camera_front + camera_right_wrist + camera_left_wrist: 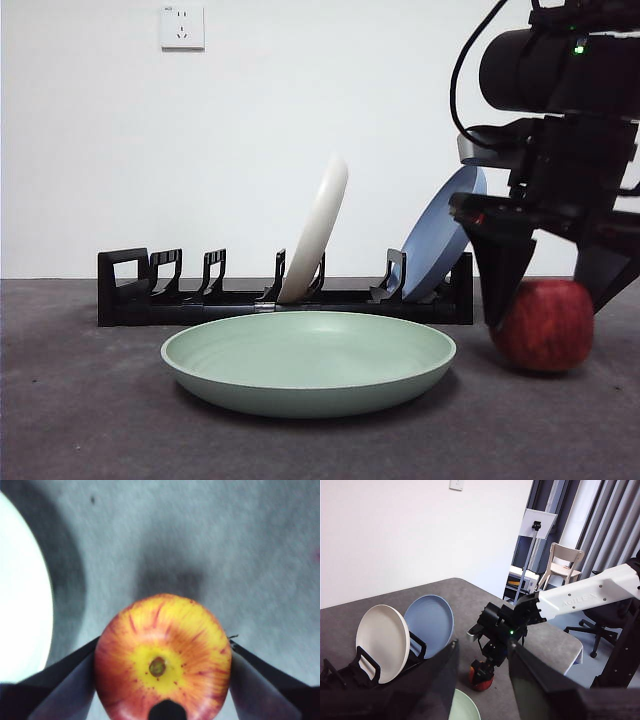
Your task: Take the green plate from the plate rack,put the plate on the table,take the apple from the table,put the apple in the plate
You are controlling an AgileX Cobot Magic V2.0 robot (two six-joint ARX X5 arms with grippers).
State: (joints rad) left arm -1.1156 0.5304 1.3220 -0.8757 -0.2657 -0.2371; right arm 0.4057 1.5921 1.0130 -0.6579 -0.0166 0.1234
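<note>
Red with yellow streaks, the apple (pixel 547 326) sits on the grey surface (pixel 90 420) between the two jaws of the right tool (pixel 551 290), which comes down over it from above. In the right wrist view the apple (pixel 163 658) fills the gap between the jaws, its stem end with the orange-yellow patch facing the camera. One jaw lies against each side of the fruit, or just beside it; whether they press it cannot be told. The jaws are spread about as wide as the apple, and the apple's underside rests on the surface in the front view.

Just beside the apple, nearer the middle of the surface, the green plate (pixel 308 362) lies flat and right way up, with nothing in it. Its pale edge (pixel 22 590) shows at the side of the right wrist view. Behind it runs the black plate rack (pixel 200 298), with a white plate (pixel 318 228) leaning in a middle slot and a blue plate (pixel 440 238) leaning at the end nearest the right tool.

The left tool (pixel 482 680) hangs well above the surface, apart from everything, its jaws parted with nothing between them. Its camera looks down on the rack (pixel 350 672), both standing plates and the right arm's tool (pixel 487 662) over the apple (pixel 482 675).
</note>
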